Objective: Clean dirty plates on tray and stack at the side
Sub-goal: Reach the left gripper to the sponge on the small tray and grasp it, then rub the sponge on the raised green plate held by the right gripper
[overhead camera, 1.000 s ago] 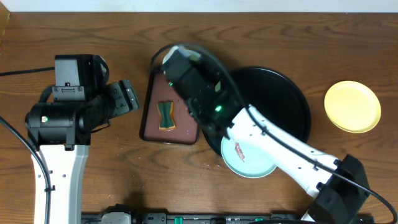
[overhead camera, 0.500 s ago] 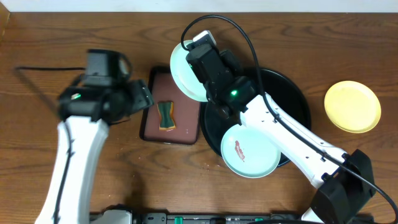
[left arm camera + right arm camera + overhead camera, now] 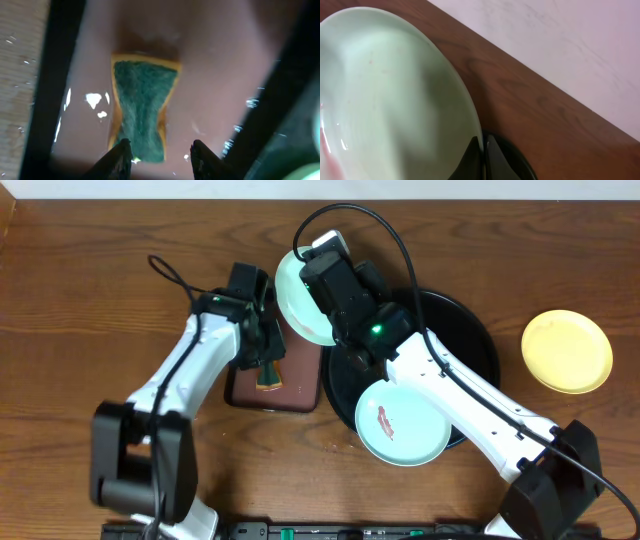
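Observation:
A pale mint-green plate (image 3: 297, 298) hangs tilted above the gap between the two trays, and my right gripper (image 3: 318, 302) is shut on its rim. The right wrist view shows both fingertips (image 3: 481, 146) pinched on that plate (image 3: 385, 100). A second mint-green plate (image 3: 402, 423) with a red-brown smear lies at the front of the black tray (image 3: 470, 330). The yellow plate (image 3: 567, 350) sits on the table to the right. My left gripper (image 3: 265, 352) (image 3: 161, 145) is low over a green sponge (image 3: 142, 110), jaws apart astride its near end.
The sponge (image 3: 267, 367) lies in a small brown rectangular tray (image 3: 300, 385) with a black rim, left of the black tray. The right arm stretches diagonally across the black tray. Bare wooden table lies to the far left and front.
My left arm has swung in from the left and come down over the sponge, its jaws narrowing. The right gripper raised the mint-green plate early on and has since held still.

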Motion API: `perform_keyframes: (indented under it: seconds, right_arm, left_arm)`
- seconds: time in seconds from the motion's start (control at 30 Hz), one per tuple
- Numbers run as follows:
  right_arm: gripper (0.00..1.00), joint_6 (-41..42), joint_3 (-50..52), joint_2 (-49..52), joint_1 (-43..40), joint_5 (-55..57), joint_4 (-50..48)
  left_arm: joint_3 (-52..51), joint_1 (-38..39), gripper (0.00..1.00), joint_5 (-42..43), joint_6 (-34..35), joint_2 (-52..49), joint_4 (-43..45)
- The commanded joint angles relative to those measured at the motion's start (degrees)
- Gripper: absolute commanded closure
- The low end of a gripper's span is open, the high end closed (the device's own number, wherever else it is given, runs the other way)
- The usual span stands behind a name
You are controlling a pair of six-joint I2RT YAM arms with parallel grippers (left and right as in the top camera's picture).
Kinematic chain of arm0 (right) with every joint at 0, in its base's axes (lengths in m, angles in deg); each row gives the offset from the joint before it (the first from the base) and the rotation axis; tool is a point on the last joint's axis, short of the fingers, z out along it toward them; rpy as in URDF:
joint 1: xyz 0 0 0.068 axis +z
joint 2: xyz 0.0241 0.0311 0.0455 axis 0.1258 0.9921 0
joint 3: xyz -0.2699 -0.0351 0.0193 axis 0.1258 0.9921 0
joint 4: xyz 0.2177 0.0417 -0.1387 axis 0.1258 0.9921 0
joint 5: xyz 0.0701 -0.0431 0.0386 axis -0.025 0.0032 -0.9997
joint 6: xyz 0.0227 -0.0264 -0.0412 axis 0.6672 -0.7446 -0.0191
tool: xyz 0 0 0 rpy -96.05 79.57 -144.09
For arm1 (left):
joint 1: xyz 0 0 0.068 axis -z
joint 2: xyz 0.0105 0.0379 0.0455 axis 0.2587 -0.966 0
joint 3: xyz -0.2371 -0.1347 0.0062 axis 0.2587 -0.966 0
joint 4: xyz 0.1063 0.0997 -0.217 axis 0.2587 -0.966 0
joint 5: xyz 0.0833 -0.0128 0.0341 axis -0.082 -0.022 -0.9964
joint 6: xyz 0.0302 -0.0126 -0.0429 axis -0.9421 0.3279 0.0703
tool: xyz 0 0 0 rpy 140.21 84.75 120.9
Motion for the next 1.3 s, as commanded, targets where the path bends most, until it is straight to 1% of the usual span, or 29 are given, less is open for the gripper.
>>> perform_keyframes:
  seconds: [0.0, 0.13, 0.23, 0.3, 0.33, 0.37, 0.4, 0.53, 0.63, 0.77, 0.87, 1.0, 1.13, 1.27]
  right_arm:
    - [0.99, 1.31, -0.39, 0.17, -0.79, 0.24, 0.09]
    - [0.99, 1.31, -0.42, 0.17, -0.79, 0.24, 0.09]
    - [0.99, 1.31, -0.42, 0.17, -0.79, 0.24, 0.15]
    - [0.99, 1.31, -0.42, 0.17, -0.79, 0.24, 0.15]
    - [0.99, 1.31, -0.42, 0.17, -0.79, 0.24, 0.15]
    - [0.99, 1.31, -0.39, 0.17, -0.79, 0.24, 0.15]
    - [0.99, 1.31, -0.42, 0.17, -0.79, 0.24, 0.15]
    - [0.99, 1.31, -0.42, 0.17, -0.79, 0.26, 0.15]
    - [0.99, 1.31, -0.42, 0.17, -0.79, 0.28, 0.24]
    - [0.99, 1.31, -0.42, 0.17, -0.79, 0.26, 1.03]
    - [0.99, 1.31, -0.42, 0.17, -0.76, 0.24, 1.42]
    - [0.99, 1.33, -0.42, 0.17, -0.79, 0.22, 1.4]
    - [0.99, 1.31, -0.42, 0.17, -0.76, 0.22, 1.4]
    - [0.99, 1.31, -0.42, 0.17, -0.66, 0.22, 1.42]
  left_arm:
    - [0.2, 0.04, 0.59, -0.37, 0.28, -4.83, 0.72]
    - [0.2, 0.04, 0.62, -0.37, 0.26, -8.35, 1.99]
    - [0.2, 0.04, 0.67, -0.5, 0.24, -9.68, 2.23]
    - [0.2, 0.04, 0.75, -1.68, 0.24, -10.32, 2.36]
    - [0.2, 0.04, 0.81, -2.14, 0.24, -10.6, 2.4]
    - [0.2, 0.04, 0.91, -2.19, 0.22, -10.82, 2.45]
    - [0.2, 0.04, 0.92, -2.1, 0.24, -10.91, 2.47]
    - [0.2, 0.02, 0.93, -1.81, 0.24, -10.54, 2.05]
    - [0.22, -0.57, 0.93, -0.83, 0.57, -8.35, 1.62]
    - [0.26, -2.23, 0.93, 2.32, 2.1, -0.87, 1.9]
    - [0.26, -3.23, 0.93, 2.99, 3.58, 5.68, 3.08]
    - [0.26, -2.56, 0.93, 5.18, 6.78, 11.32, 5.53]
    - [0.22, -0.59, 0.93, 8.22, 10.43, 10.36, 8.22]
    - [0.2, 2.62, 0.93, 10.95, 13.86, 7.15, 13.64]
